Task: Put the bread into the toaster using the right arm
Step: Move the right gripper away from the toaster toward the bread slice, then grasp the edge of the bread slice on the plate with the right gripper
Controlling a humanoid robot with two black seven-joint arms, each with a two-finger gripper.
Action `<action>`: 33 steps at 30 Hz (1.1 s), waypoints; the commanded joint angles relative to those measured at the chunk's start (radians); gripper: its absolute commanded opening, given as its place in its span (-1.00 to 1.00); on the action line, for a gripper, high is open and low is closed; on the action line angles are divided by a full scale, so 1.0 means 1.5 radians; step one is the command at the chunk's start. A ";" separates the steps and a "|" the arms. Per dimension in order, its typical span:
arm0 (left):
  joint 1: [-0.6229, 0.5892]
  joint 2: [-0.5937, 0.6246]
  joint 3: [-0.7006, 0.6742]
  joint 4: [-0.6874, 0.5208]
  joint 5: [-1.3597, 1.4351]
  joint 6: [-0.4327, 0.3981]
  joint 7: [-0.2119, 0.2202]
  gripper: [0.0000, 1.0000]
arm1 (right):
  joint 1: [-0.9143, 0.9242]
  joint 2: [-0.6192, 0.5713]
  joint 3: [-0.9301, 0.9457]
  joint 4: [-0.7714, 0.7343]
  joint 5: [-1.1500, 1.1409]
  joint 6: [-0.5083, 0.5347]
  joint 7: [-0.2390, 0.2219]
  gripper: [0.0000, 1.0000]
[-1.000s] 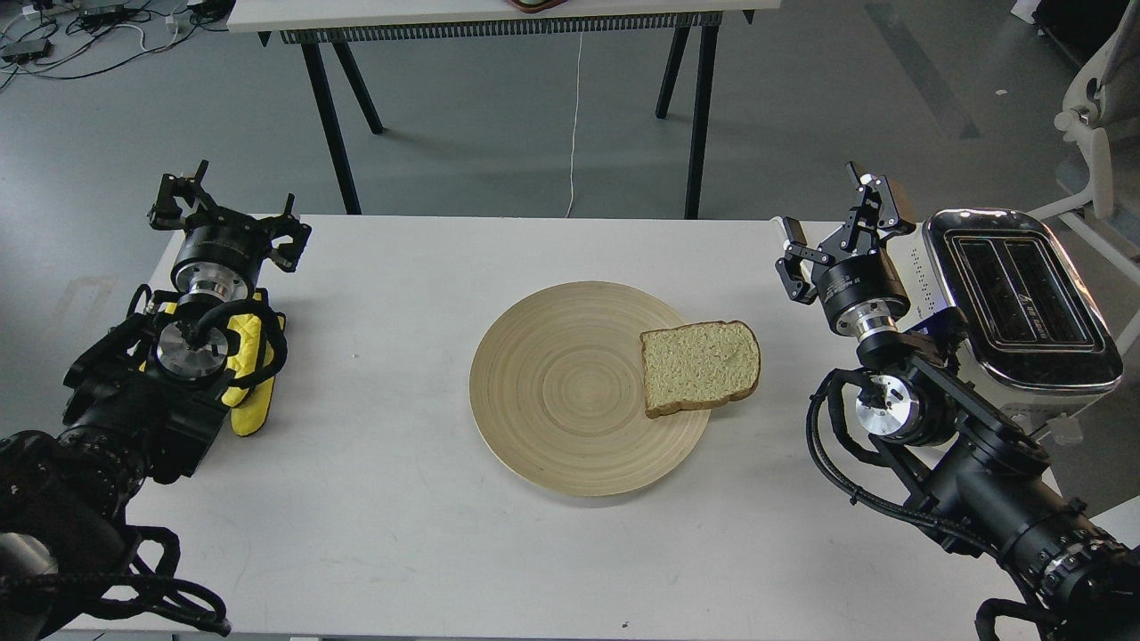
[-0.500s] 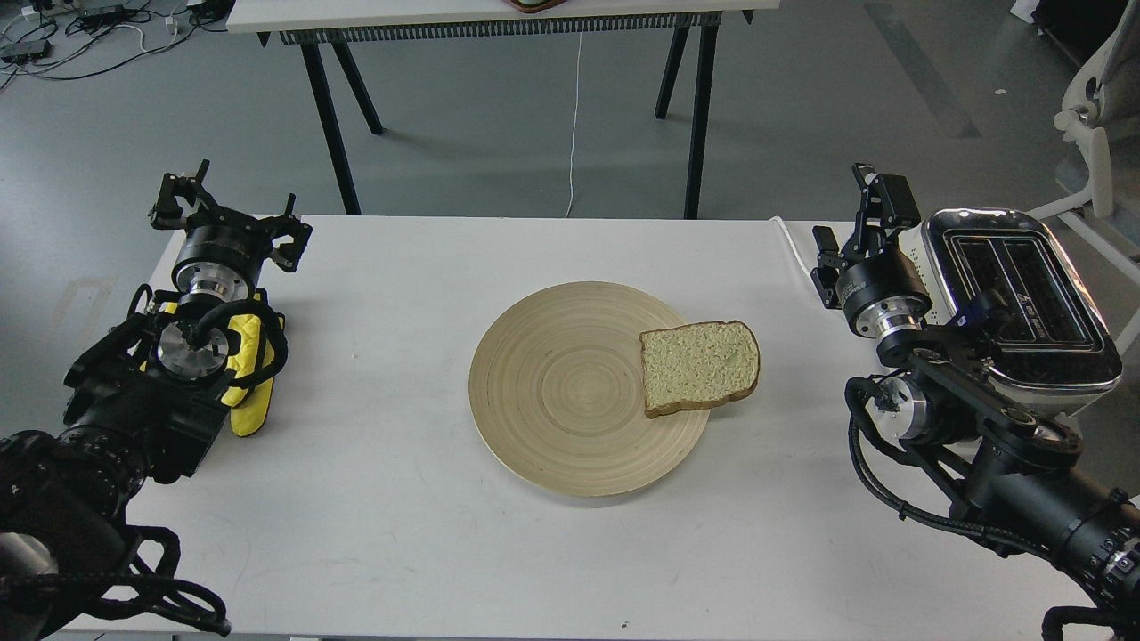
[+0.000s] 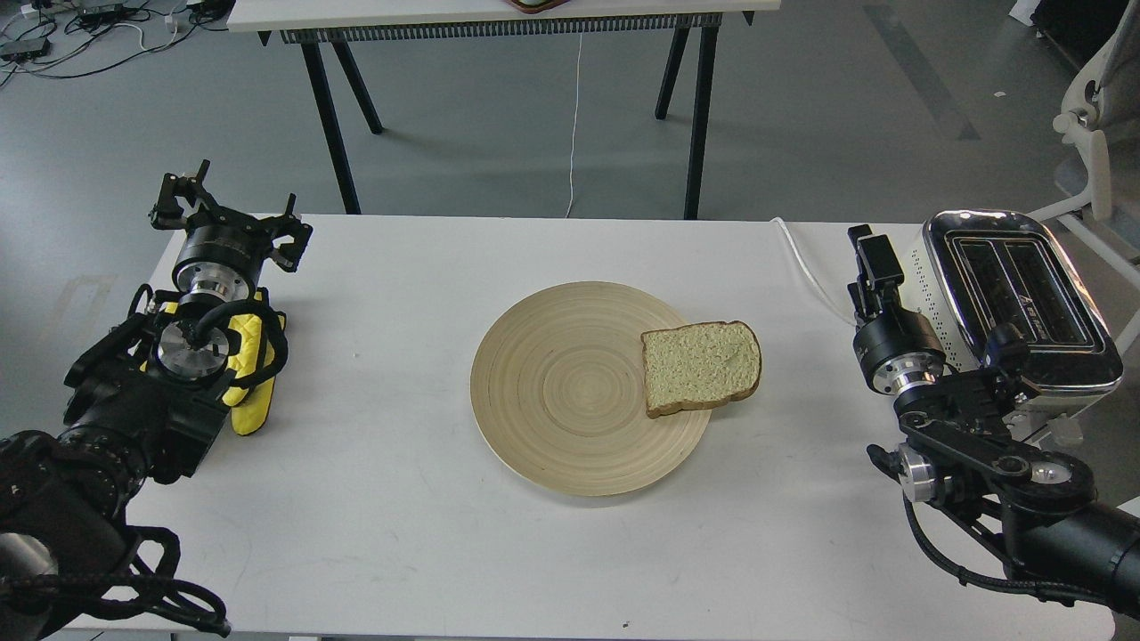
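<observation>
The bread (image 3: 701, 368) lies flat on the right rim of the round wooden plate (image 3: 552, 392), partly overhanging it. The cream-white toaster (image 3: 1015, 303) stands at the table's right edge, with both slots empty. My right gripper (image 3: 871, 263) points up just left of the toaster, well right of the bread. I see it edge-on, so its fingers cannot be told apart, and nothing shows in it. My left gripper (image 3: 227, 214) is open and empty at the table's far left.
The toaster's white cord (image 3: 806, 258) runs over the table's back edge near my right gripper. A yellow-and-black thing lies on the table beneath my left arm. A second table with black legs (image 3: 499, 18) stands behind. A white chair (image 3: 1091, 133) is at the far right.
My right arm has drawn back toward the right and lower. Its wrist has turned, so the gripper, seen spread open before, now shows edge-on beside the toaster. The bread and left arm have not moved.
</observation>
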 commanded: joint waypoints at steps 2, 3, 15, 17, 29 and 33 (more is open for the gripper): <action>0.000 0.000 0.000 0.000 0.000 0.000 0.000 1.00 | -0.002 0.025 -0.032 0.001 -0.002 -0.003 0.000 0.86; 0.000 0.000 0.000 0.000 0.000 0.000 0.000 1.00 | -0.003 0.030 -0.041 0.001 -0.002 -0.003 0.000 0.85; 0.000 0.000 0.000 0.000 0.000 0.000 0.000 1.00 | -0.004 0.064 -0.135 0.000 -0.002 -0.003 0.000 0.63; 0.000 0.000 0.000 0.000 0.000 0.000 0.000 1.00 | -0.008 0.064 -0.138 0.000 -0.002 -0.003 0.000 0.55; 0.000 0.000 0.000 0.000 0.000 0.000 0.000 1.00 | -0.013 0.064 -0.160 -0.001 -0.003 -0.003 0.000 -0.25; 0.000 0.000 0.000 0.000 0.000 0.000 0.000 1.00 | -0.011 0.064 -0.166 -0.001 -0.003 -0.003 0.000 -0.60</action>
